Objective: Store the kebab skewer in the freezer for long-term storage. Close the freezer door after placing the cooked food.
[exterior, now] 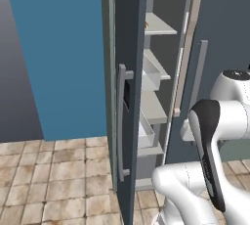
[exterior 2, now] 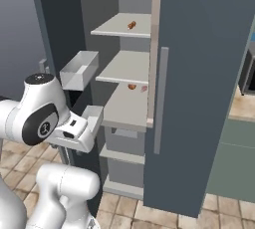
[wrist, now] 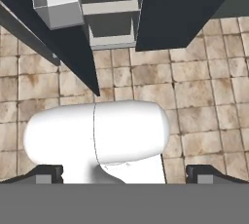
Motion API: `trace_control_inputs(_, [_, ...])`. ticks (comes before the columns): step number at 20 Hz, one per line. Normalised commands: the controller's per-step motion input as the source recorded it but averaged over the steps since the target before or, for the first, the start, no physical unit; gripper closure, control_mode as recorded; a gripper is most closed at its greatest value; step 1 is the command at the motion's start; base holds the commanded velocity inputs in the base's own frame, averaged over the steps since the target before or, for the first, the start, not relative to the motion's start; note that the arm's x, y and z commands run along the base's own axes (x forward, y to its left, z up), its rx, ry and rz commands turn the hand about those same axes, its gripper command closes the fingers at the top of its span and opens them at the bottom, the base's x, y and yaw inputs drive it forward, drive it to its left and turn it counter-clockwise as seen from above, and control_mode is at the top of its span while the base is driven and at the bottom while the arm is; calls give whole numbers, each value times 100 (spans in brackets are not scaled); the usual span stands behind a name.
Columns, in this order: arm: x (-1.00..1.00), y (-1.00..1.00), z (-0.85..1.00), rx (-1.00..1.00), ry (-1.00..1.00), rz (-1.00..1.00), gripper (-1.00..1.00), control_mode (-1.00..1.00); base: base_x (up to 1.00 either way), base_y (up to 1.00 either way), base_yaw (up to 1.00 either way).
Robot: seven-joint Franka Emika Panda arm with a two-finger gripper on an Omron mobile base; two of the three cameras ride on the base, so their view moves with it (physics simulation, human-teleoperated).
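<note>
Down low, nearest the lens: two dark fingertips (wrist: 48, 173) at the bottom corners of the hand view, set far apart, so gripper (wrist: 124, 174) spread wide and holding nothing. Pointing down at tan floor tiles (wrist: 194, 96), with the foot of the freezer (wrist: 109, 21) at the top of that view.

Up in the right base view: freezer (exterior 2: 124, 103) standing open, light grey shelves stacked inside. Kebab skewer (exterior 2: 132, 25) lying on the top shelf, a small reddish-brown and orange piece toward the back. Same skewer (exterior: 146, 25) just peeking past the door edge in the left base view. One shelf lower but one, small orange and pinkish items (exterior 2: 137, 87) sitting on the shelf near the right edge; too small to name.

Freezer door (exterior: 124, 97) swung out wide, seen edge-on in the left base view, long vertical bar handle (exterior: 120, 121) and small black display panel (exterior: 127, 96) facing left. Whitish door bin (exterior 2: 79, 69) hanging on its inner side, just above the arm's wrist. Neighbouring door (exterior 2: 199, 83) shut, plain dark grey, with its own bar handle. Blue wall (exterior: 58, 53) behind, off to the left.
</note>
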Motion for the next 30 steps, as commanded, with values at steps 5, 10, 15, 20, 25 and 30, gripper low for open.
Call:
trace_control_inputs(5, [0,0,0,0,0,0,-100,100,0,0,0])
trace_control_inputs(10, [0,0,0,0,0,0,-100,-100,0,0,0])
trace_control_inputs(15, [0,19,0,0,-5,-1,-100,-100,0,0,0])
trace_control_inputs(20, [8,79,0,-9,-17,-21,-100,-100,0,0,0])
trace_control_inputs(25, [36,86,1,-18,-20,-37,-100,-100,0,0,0])
trace_control_inputs(30, [60,90,8,-23,-29,-30,-100,-100,0,0,0])
